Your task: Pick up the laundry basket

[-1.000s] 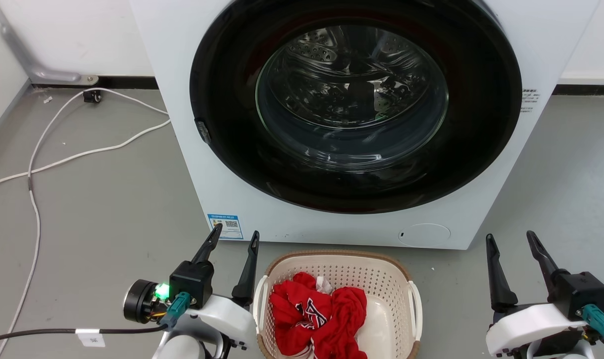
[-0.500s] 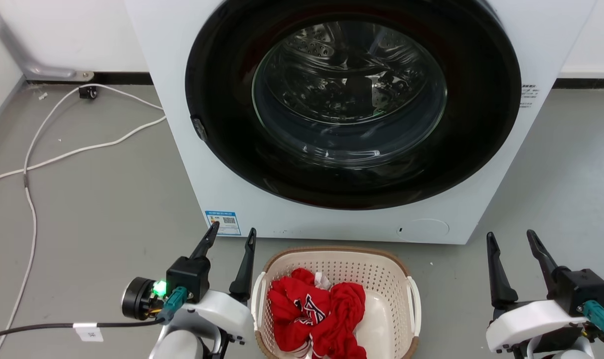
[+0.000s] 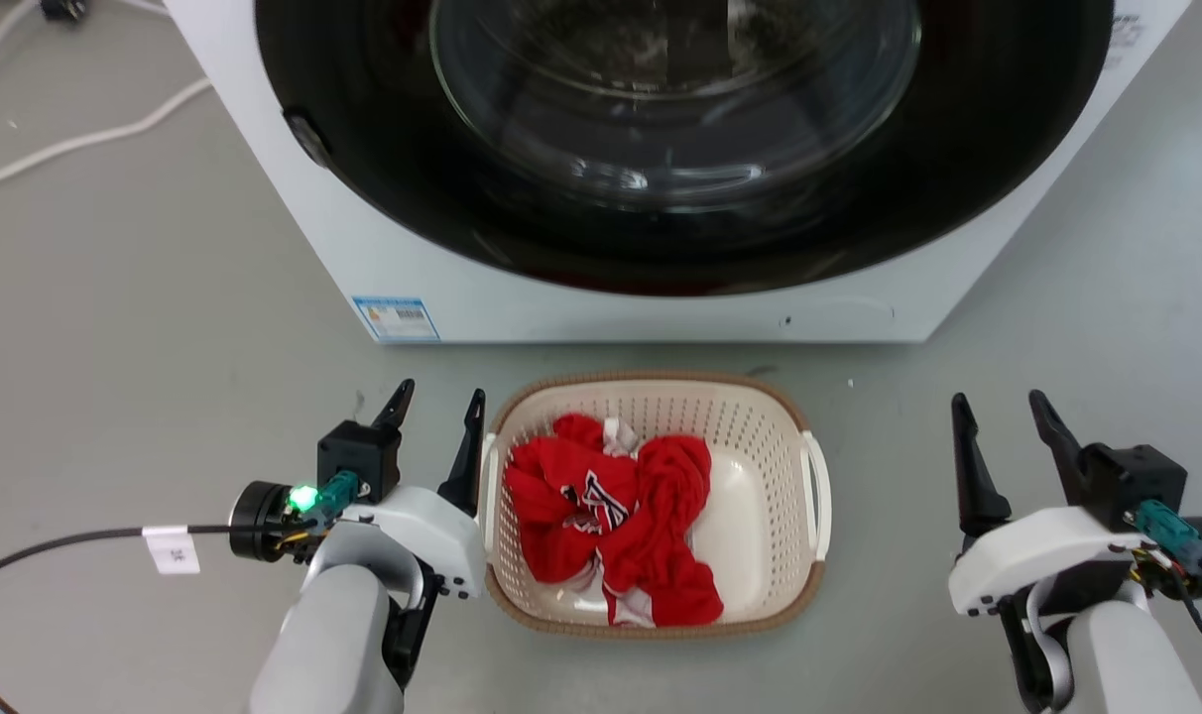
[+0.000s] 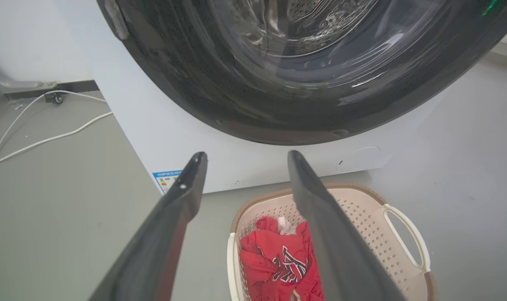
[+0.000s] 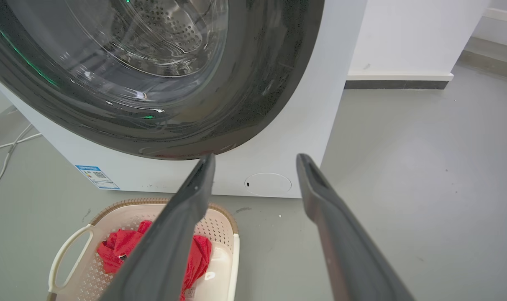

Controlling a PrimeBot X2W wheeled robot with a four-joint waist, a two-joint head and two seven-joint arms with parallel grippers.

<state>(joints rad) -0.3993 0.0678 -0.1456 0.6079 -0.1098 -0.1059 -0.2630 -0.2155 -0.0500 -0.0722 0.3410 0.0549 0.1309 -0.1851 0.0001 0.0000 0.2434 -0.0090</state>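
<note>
On the grey floor (image 3: pixel 165 297), in the head view, the laundry basket (image 3: pixel 651 379) sits near the washing machine (image 3: pixel 561 307). The left gripper (image 3: pixel 441 390) is just beside its left rim; the right gripper (image 3: pixel 998 397) stands well apart across bare floor. Left wrist view: fingers (image 4: pixel 174 217) spread, empty. Right wrist view: likewise spread, empty.

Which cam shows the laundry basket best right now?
Head view: the whole laundry basket is in frame, with its full rim and both handles visible. The left wrist view crops it at the bottom edge, with a dark finger across it. The right wrist view does likewise, finger in front.
</note>
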